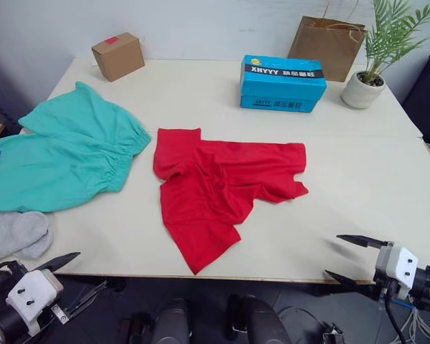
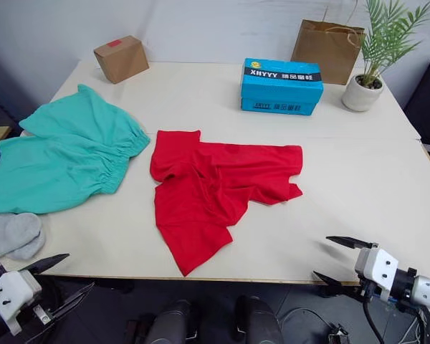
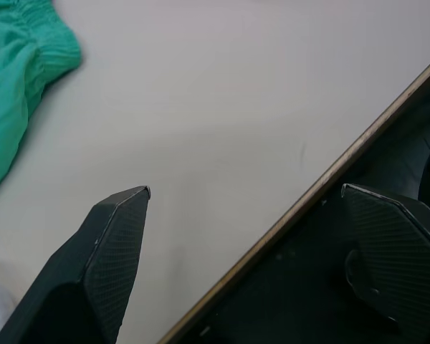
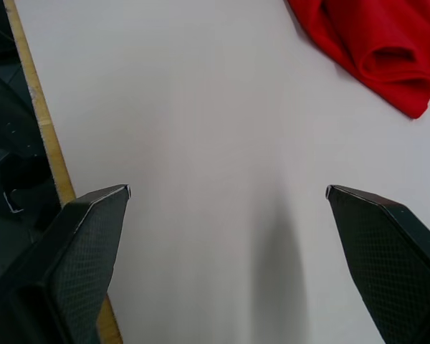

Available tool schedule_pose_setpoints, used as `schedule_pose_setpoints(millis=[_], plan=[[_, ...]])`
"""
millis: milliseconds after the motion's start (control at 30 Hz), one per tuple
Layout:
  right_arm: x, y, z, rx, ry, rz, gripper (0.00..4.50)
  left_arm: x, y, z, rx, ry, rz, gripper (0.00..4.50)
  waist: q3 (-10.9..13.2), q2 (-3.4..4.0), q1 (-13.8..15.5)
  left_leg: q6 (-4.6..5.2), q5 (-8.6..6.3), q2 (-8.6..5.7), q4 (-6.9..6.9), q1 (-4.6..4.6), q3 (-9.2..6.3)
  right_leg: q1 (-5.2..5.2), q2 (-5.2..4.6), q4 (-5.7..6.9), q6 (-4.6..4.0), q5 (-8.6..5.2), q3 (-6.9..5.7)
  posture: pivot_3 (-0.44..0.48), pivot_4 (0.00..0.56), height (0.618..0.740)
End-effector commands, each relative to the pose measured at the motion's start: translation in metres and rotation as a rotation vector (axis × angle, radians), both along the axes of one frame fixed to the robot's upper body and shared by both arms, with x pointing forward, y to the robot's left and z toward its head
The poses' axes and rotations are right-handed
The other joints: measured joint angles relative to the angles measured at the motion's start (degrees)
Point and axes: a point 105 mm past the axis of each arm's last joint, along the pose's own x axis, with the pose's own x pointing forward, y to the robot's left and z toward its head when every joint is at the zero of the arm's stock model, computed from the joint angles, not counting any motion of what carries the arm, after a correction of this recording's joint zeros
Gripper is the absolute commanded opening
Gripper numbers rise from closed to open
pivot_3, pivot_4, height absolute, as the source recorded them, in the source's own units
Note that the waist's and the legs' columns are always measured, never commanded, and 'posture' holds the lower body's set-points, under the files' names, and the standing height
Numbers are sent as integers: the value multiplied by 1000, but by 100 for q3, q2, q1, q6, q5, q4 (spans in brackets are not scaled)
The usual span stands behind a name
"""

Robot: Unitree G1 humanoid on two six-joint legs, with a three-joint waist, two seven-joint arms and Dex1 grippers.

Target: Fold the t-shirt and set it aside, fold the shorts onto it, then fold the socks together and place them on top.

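The red t-shirt (image 1: pixel 218 186) lies crumpled in the middle of the cream table (image 1: pixel 358 186). To its left the teal-green shorts (image 1: pixel 64 154) are spread flat. The grey socks (image 1: pixel 14 235) lie at the front left corner. My left gripper (image 1: pixel 79 272) hangs open at the front left edge, just right of the socks, one finger over the table and one past the edge. At the front right edge my right gripper (image 1: pixel 344 258) stands open, empty, well to the right of the shirt. A corner of the t-shirt (image 4: pixel 373 43) appears in the right wrist view.
Along the back of the table stand a brown cardboard box (image 1: pixel 118 56), a blue carton (image 1: pixel 283 83), a brown paper bag (image 1: pixel 327 44) and a potted plant (image 1: pixel 369 75). Bare table surface spreads to the right of the shirt.
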Motion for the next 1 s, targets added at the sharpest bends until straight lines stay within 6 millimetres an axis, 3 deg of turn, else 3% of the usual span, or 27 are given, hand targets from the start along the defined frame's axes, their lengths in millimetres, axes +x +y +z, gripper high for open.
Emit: schedule_pose_setpoints(millis=[33, 167, 300, 467, 667, 800, 1000], plan=[[1, 7, 8, 32, -27, 24, 4472, 5, -14, 14, -7, -36, -62, 4500, 0, 1, 1, 0, 0, 0, 0, 2, 1, 0, 0, 2, 0, 0, 1, 0, 150, 740], [7, 13, 19, 36, -36, 76, 4472, 15, -57, 26, -79, -3, -242, 4500, -1, 1, 7, 1, 1, -1, 1, 10, 8, 3, 1, 9, 1, 1, 12, 0, 150, 740], [31, 20, 36, -26, -99, 111, 4472, 7, -97, 19, -7, 195, -511, 4500, 0, 7, -8, -2, -1, 1, -6, 61, 30, 38, 13, 6, 5, 2, 43, 0, 150, 740], [46, 35, 49, -83, -137, 186, 4472, 44, -126, 21, 61, 59, -569, 4500, -10, 26, 4, -8, -8, 17, -19, 94, 68, 42, 48, 9, 7, 1, 97, 0, 150, 740], [54, 36, 51, -124, -140, 214, 4472, 67, -140, 2, 164, 32, -649, 4500, -10, 25, -11, -8, -29, 19, -12, 106, 94, 38, 48, 33, 13, 7, 115, 0, 150, 740], [56, 36, 50, -117, -141, 200, 4472, 70, -148, -9, 196, 61, -728, 4500, -10, 25, -12, -5, -32, 19, -11, 117, 108, 38, 48, 37, 15, 8, 130, 0, 150, 740], [68, 32, 44, -135, -131, 126, 4472, 87, -165, -9, 167, 19, -747, 4500, -10, 26, -5, -4, -36, 19, -12, 153, 123, 61, 48, 41, 16, 8, 150, 0, 150, 740]])
